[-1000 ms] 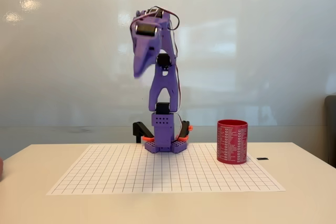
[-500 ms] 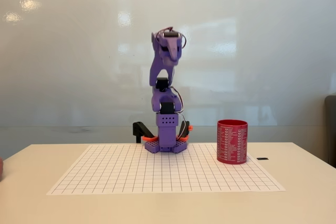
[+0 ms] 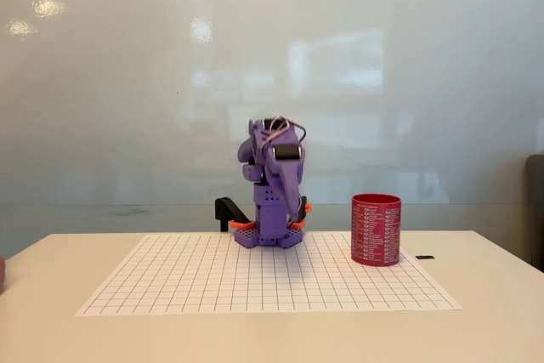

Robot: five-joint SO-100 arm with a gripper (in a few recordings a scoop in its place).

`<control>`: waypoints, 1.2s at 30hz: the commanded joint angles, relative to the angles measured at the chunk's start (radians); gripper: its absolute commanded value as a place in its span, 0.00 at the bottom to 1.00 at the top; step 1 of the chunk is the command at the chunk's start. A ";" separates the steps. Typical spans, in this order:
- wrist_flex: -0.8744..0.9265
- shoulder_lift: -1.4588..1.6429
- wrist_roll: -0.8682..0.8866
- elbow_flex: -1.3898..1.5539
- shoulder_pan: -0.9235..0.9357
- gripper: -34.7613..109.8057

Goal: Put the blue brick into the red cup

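One red cup (image 3: pixel 376 229) stands upright on the right side of the white grid sheet (image 3: pixel 255 282) covering the table (image 3: pixel 493 329), well apart from the purple arm (image 3: pixel 272 184), which sits folded low over its base at the far edge of the sheet. The gripper seems tucked into that folded mass, so I cannot tell whether its fingers are apart or together.

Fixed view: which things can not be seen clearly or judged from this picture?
- Gripper: folded down against the purple arm; its fingers cannot be told apart, so open or shut is unclear.
- Inside of the cup: hidden by its own wall from this low side view, so its contents cannot be told.
- Cup print: too small to read.
- Small dark thing right of the cup: too small to identify.
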 commanded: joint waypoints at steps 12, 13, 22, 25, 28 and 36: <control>0.227 0.021 0.147 0.040 0.048 0.24; 0.230 0.021 0.144 0.040 0.064 0.24; 0.252 0.020 0.133 0.035 0.075 0.24; 0.252 0.020 0.130 0.035 0.074 0.24; 0.252 0.020 0.130 0.035 0.074 0.24; 0.252 0.020 0.130 0.035 0.072 0.24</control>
